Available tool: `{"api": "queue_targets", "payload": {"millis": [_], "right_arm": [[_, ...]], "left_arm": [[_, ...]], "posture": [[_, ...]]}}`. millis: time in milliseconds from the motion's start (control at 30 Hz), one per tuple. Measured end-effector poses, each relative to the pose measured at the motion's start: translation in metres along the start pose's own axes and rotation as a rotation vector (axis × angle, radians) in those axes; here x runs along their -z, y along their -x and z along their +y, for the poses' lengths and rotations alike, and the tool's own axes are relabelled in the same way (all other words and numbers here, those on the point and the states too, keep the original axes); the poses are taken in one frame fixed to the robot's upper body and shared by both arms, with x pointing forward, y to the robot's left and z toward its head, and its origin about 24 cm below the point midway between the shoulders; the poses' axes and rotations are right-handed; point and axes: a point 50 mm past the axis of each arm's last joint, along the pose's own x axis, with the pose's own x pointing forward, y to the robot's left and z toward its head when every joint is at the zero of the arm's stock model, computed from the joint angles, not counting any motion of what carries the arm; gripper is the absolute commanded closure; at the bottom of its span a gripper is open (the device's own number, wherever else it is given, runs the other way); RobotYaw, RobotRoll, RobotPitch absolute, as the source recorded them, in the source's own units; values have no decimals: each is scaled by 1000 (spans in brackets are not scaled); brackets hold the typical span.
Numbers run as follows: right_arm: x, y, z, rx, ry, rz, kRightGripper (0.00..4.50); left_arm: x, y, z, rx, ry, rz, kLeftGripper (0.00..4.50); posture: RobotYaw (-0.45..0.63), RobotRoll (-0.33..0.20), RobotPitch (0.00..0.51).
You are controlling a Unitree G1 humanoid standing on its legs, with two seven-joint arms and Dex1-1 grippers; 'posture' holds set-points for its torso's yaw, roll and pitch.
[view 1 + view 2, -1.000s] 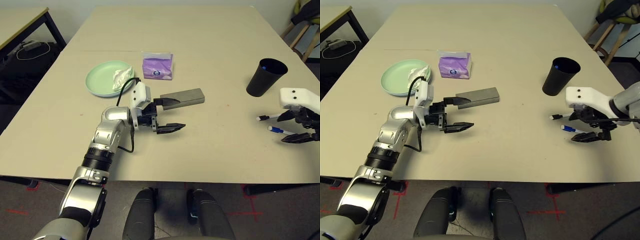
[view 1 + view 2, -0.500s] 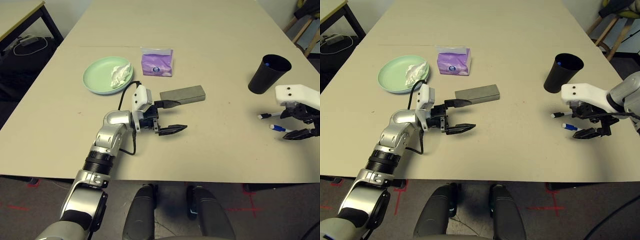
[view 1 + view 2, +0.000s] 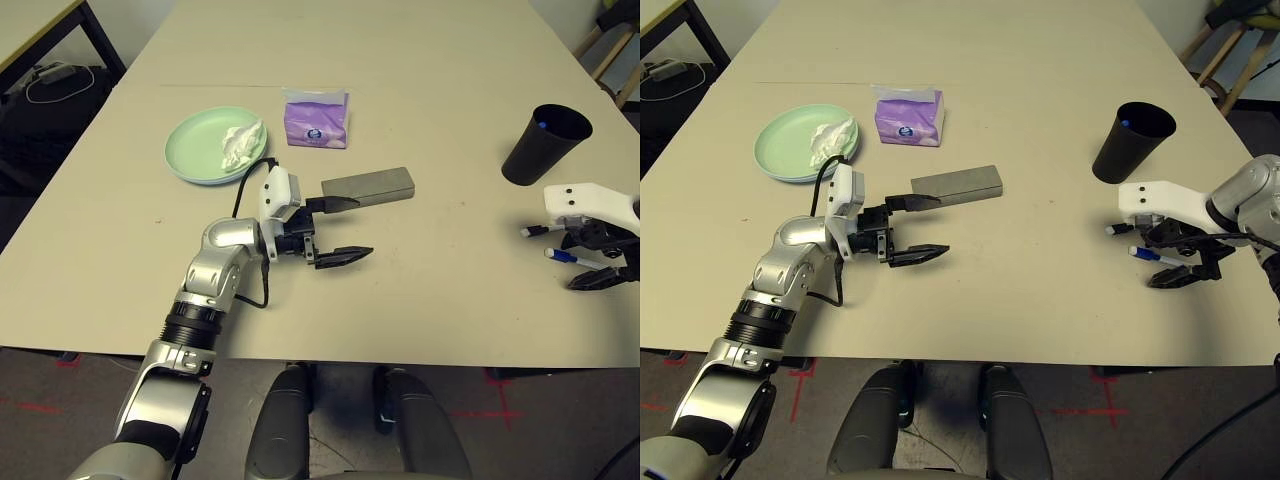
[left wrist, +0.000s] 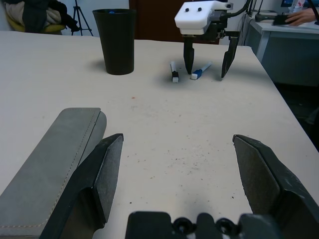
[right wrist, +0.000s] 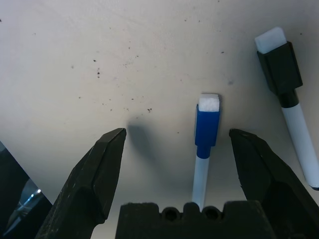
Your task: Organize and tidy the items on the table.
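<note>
Right wrist view: right gripper (image 5: 174, 149) wide open, pointing down, blue-capped pen (image 5: 204, 144) between its fingers, nothing held. Black-capped pen (image 5: 291, 104) just beside — black cup (image 3: 545, 145) near. Pen looks light, stiff, slick (may roll); pinch mid-barrel. Left gripper (image 3: 335, 230) open beside grey case (image 3: 368, 186).

Beyond the table's far left corner: a smaller beige side table (image 3: 35, 25) with black legs, coiled white cable (image 3: 55, 82) beneath. Beyond the far right corner: wooden chair legs (image 3: 1215, 55). Red tape marks (image 3: 480, 412) on the floor.
</note>
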Motion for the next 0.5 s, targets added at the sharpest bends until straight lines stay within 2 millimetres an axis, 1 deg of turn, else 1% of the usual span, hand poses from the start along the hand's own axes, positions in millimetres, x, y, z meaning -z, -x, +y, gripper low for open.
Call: {"api": "queue_targets", "payload": {"millis": [167, 467, 500], "right_arm": [[0, 0, -3, 12, 7, 4, 0], [-2, 2, -8, 37, 15, 17, 0], [-2, 1, -8, 36, 14, 20, 182]], "left_arm": [[-4, -1, -1, 6, -16, -4, 44], [-3, 0, -1, 2, -11, -2, 44], [-3, 0, -1, 1, -11, -2, 12]], "posture": [[162, 0, 229], [165, 0, 225], [165, 0, 225]]}}
